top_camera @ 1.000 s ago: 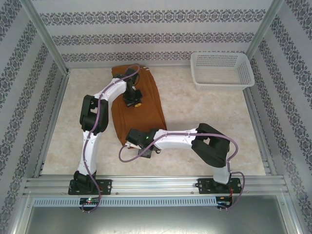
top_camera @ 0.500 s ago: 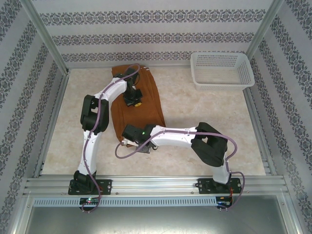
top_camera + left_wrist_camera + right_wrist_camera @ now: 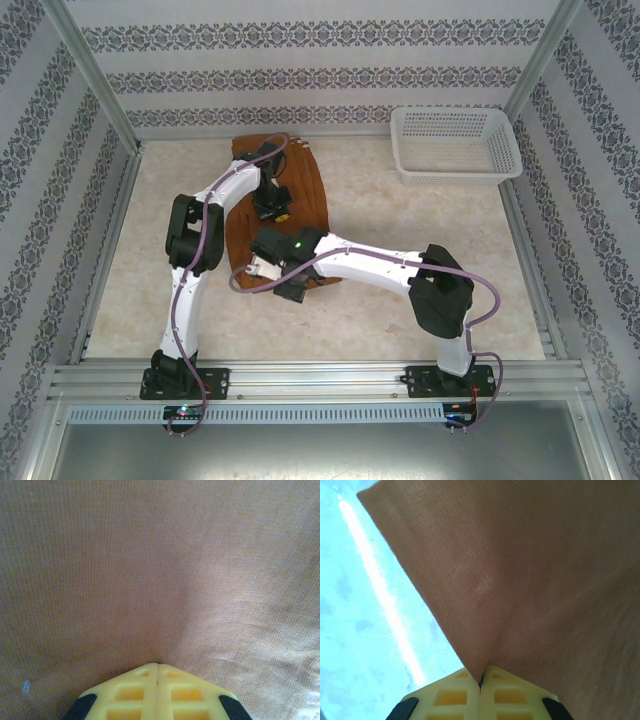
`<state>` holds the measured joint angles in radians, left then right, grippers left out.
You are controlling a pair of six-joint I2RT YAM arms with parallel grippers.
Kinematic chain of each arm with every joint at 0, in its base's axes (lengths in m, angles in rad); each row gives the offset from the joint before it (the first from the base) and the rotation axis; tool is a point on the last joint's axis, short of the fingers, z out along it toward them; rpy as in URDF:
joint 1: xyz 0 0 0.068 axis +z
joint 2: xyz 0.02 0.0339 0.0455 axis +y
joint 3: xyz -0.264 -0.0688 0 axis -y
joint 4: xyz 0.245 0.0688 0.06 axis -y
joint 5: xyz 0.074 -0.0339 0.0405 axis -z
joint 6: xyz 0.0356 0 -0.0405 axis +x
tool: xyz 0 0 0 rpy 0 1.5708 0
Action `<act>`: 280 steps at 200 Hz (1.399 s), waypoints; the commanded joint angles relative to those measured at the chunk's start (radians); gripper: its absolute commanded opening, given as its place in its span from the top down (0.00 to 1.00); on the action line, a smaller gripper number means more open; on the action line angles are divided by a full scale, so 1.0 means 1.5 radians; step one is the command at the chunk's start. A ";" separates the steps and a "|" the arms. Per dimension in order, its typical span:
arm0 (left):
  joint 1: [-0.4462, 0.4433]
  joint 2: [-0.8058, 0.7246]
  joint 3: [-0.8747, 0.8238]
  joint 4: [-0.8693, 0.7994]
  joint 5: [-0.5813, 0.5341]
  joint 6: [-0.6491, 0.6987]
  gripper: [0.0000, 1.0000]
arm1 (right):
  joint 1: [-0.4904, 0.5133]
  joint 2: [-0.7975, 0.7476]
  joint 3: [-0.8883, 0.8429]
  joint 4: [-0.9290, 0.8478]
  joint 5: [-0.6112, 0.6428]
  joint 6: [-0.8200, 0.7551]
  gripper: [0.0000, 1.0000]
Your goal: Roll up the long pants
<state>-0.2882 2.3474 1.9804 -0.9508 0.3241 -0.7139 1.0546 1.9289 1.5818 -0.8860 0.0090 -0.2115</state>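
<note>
The right fingers (image 3: 495, 682), clenched on the near hem of the pants (image 3: 305, 185), have carried it up the table (image 3: 420, 250) toward the left fingers (image 3: 142, 675), pressed shut on the cloth farther up, so the first fold looks begun.

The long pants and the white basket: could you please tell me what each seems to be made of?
The long pants look like matte woven cloth, perhaps cotton: fine thread grain and soft creases show close up. The basket looks like white moulded plastic, judging by its regular mesh walls and stiff rim.
</note>
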 commanded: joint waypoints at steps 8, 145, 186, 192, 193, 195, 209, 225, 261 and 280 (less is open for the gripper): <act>-0.004 -0.049 -0.035 -0.011 -0.024 0.016 1.00 | -0.026 0.008 0.052 -0.059 -0.122 0.016 1.00; -0.002 -0.186 -0.153 -0.021 -0.109 0.015 1.00 | -0.113 0.155 0.273 -0.202 -0.284 -0.028 1.00; -0.002 -0.240 -0.189 -0.019 -0.094 0.011 1.00 | -0.133 0.182 0.329 -0.221 -0.286 -0.029 1.00; -0.001 -0.251 -0.197 -0.019 -0.096 0.010 1.00 | -0.138 0.190 0.341 -0.226 -0.289 -0.030 1.00; -0.001 -0.253 -0.198 -0.019 -0.096 0.010 1.00 | -0.138 0.191 0.345 -0.226 -0.290 -0.030 1.00; -0.001 -0.257 -0.201 -0.019 -0.097 0.009 1.00 | -0.140 0.194 0.350 -0.228 -0.291 -0.030 1.00; -0.001 -0.284 -0.221 -0.015 -0.097 0.005 1.00 | -0.148 0.211 0.382 -0.237 -0.301 -0.030 1.00; -0.001 -0.314 -0.243 -0.013 -0.095 -0.001 1.00 | -0.152 0.229 0.408 -0.242 -0.308 -0.030 1.00; -0.004 -0.405 -0.322 -0.013 -0.090 -0.038 1.00 | -0.159 0.249 0.424 -0.236 -0.296 -0.032 1.00; -0.012 -0.467 -0.392 0.009 -0.085 -0.067 0.97 | -0.172 0.271 0.449 -0.242 -0.305 -0.033 1.00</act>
<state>-0.2859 1.7863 1.4910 -0.8795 0.1776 -0.7559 0.8516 2.2673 2.1971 -1.2675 -0.4557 -0.2932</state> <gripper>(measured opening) 0.047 0.066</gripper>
